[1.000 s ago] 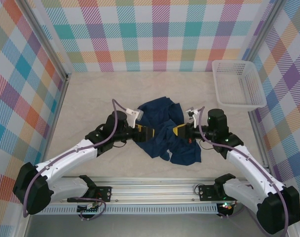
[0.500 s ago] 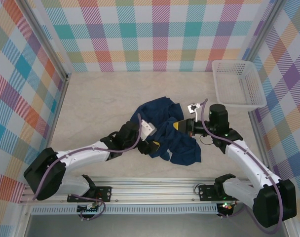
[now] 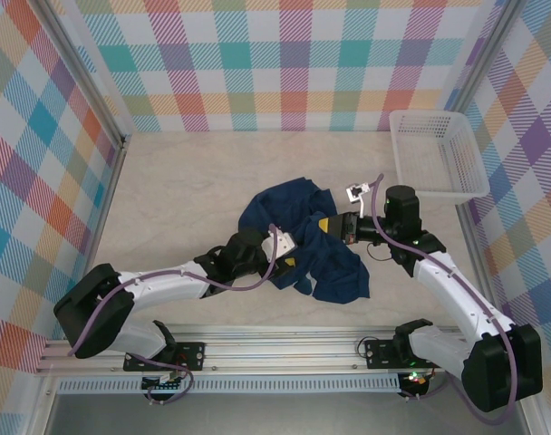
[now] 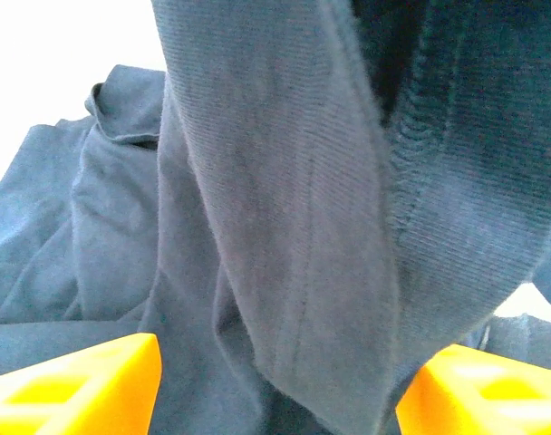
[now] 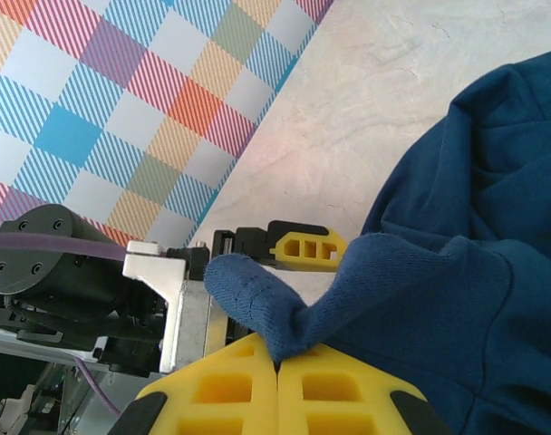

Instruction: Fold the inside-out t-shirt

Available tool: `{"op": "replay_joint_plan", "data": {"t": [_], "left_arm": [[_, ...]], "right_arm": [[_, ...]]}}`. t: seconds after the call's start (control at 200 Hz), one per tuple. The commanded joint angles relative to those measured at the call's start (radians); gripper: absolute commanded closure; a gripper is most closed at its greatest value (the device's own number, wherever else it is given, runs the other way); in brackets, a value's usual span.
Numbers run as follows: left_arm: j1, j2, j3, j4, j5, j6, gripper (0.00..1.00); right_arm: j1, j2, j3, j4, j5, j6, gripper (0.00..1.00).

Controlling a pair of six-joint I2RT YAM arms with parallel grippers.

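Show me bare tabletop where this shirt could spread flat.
Bare table lies between the back wall and the t-shirt, and from it to the left wall. Crowded centre: left gripper and right gripper at the t-shirt; basket fills far right.

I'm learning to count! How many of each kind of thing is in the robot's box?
Blue t-shirt: 1
White basket: 1
Robot grippers: 2 (left gripper, right gripper)
Total: 4

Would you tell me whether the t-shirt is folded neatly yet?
Not folded: the t-shirt lies bunched in a crumpled heap, one fold pinched in the right gripper.
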Motion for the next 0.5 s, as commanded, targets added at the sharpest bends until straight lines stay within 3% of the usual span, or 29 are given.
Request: {"op": "replay_joint_plan", "data": {"t": [0.0, 0.495], "left_arm": [[-0.012, -0.049, -0.013, 0.022, -0.028, 0.046, 0.40], [-0.013, -0.072, -0.003, 0.031, 0.106, 0.003, 0.86]], "right_arm": [[-0.007, 0.000, 0.033, 0.010, -0.029, -0.001, 1.00], [-0.007, 0.006, 0.023, 0.012, -0.006, -0.002, 1.00]]}}
